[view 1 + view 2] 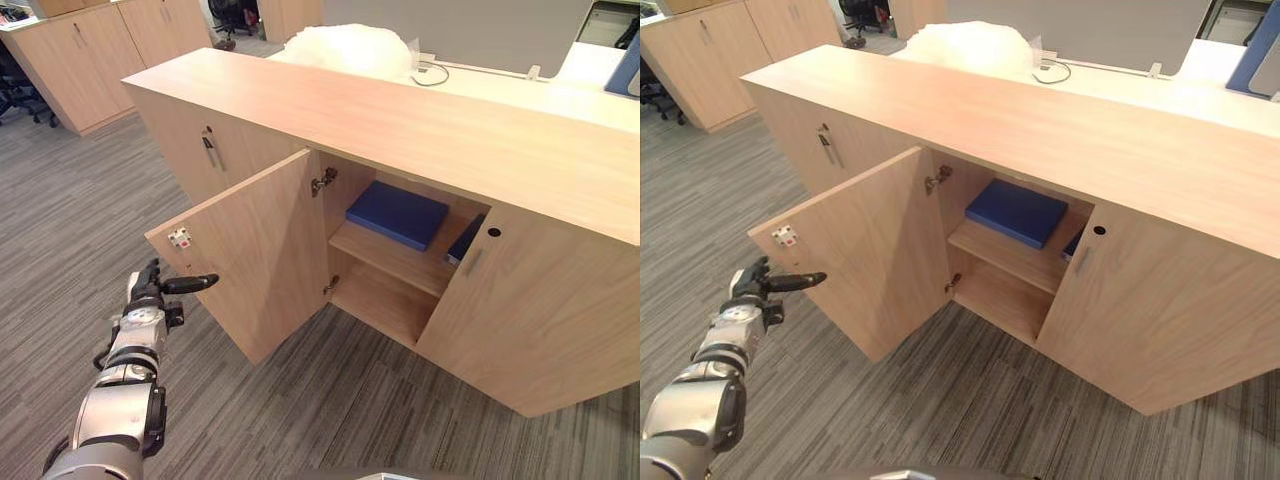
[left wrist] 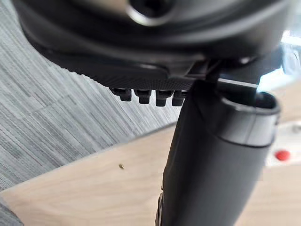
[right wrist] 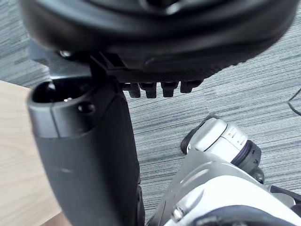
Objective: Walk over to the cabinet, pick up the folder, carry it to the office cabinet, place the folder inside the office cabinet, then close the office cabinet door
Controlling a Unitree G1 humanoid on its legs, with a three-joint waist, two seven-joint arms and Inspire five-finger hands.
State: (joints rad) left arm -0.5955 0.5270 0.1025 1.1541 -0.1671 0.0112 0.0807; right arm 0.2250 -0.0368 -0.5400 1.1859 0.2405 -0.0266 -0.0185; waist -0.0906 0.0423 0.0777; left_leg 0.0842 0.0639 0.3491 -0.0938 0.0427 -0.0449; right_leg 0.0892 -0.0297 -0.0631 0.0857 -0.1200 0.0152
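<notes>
Folder lay on the cabinet upper shelf, and the door stood open. Left hand hung by the door's free edge, thumb out, grip open. Right hand was idle, grip open too. Best move: reach round to the door's outer face and push steadily near that free edge.

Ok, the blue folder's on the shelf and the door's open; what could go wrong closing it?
The left hand sits by the free edge of the open light wooden cabinet door, on its inner side near the white catch; pushing from there may slip off or trap it. The flat blue folder lies set back from the upper shelf's front, so the door should clear it.
</notes>
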